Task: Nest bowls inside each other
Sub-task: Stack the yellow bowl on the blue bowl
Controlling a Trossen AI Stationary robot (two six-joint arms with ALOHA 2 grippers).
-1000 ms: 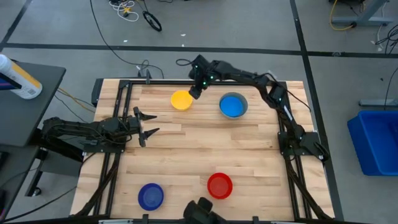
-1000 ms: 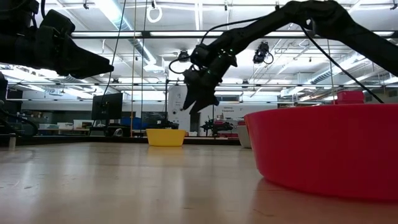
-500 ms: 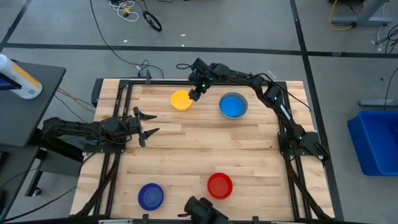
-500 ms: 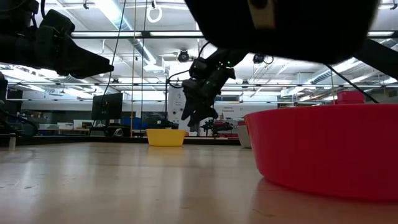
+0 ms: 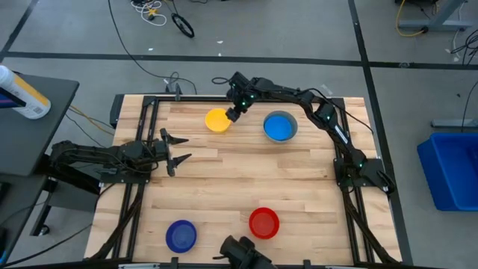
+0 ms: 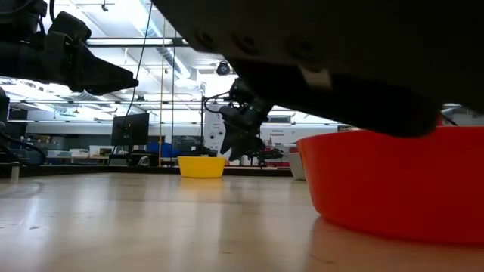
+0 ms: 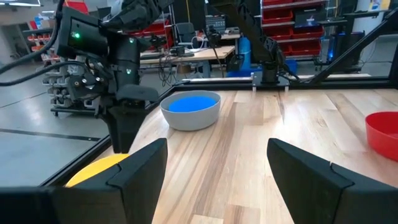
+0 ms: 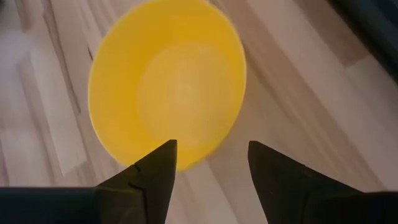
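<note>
The yellow bowl (image 5: pixel 217 120) stands on its base at the table's far side. My right gripper (image 5: pixel 233 113) hangs open just above its right rim, slanting down. In the right wrist view the bowl (image 8: pixel 168 87) lies ahead of the spread fingers. A light blue bowl (image 5: pixel 280 127) sits inside the grey bowl (image 7: pixel 186 119) to the right. The red bowl (image 5: pixel 264 223) and the dark blue bowl (image 5: pixel 180 235) stand near the front edge. My left gripper (image 5: pixel 175 152) waits open and level at the table's left.
Bare wood lies between the far bowls and the near ones. A dark blurred shape (image 6: pixel 340 68) covers the upper right of the low view, above the red bowl (image 6: pixel 393 185). A dark object (image 5: pixel 240 250) sits at the table's front edge.
My right gripper has come down toward the yellow bowl's right rim and stays open. In the low view a dark blurred shape has spread across the top right. The bowls have not moved.
</note>
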